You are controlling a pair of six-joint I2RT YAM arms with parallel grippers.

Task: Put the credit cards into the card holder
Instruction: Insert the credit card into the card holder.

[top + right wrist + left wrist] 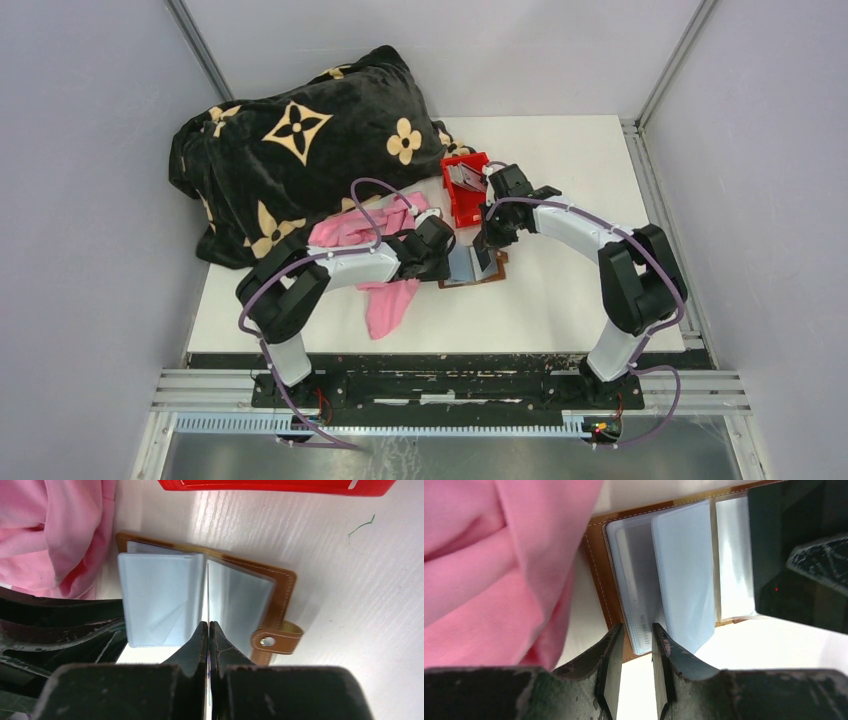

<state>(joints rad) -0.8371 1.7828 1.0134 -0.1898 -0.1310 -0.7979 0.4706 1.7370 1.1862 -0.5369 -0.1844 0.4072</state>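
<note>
Right gripper [208, 630]: jaws clenched almost together on a dark credit card [769, 530]. In the right wrist view the card was only a thin line, edge-on, standing upright over the fold of the open card holder [280, 587]. Its plane ran in line with the fold. We could not tell whether its lower edge had entered a pocket.

Right arm pose, top view: the elbow was raised at the right, the forearm reached left and away, and the wrist bent back down toward the holder.

Left gripper [637, 629]: released, jaws a narrow gap apart with the white table [350, 555] showing between them. The near edge of one clear pocket leaf [639, 580] reached in between the tips. We saw no pinch on it.

Left arm pose, top view: the elbow sat low at the left, and the forearm stretched rightward, ending at the holder's left side.

The card holder lay open and flat on the table between the two grippers, pale leaves fanned up from the brown cover. In the right wrist view its long spread ran left to right, the fold pointed at the gripper, and the snap tab [276, 641] stuck out at the right.

A pink cloth [489, 555] lay just beside the holder's left edge. A red bin [463, 190] with more cards [464, 175] stood just beyond. A black flower-print blanket [300, 140] was heaped at the far left.
</note>
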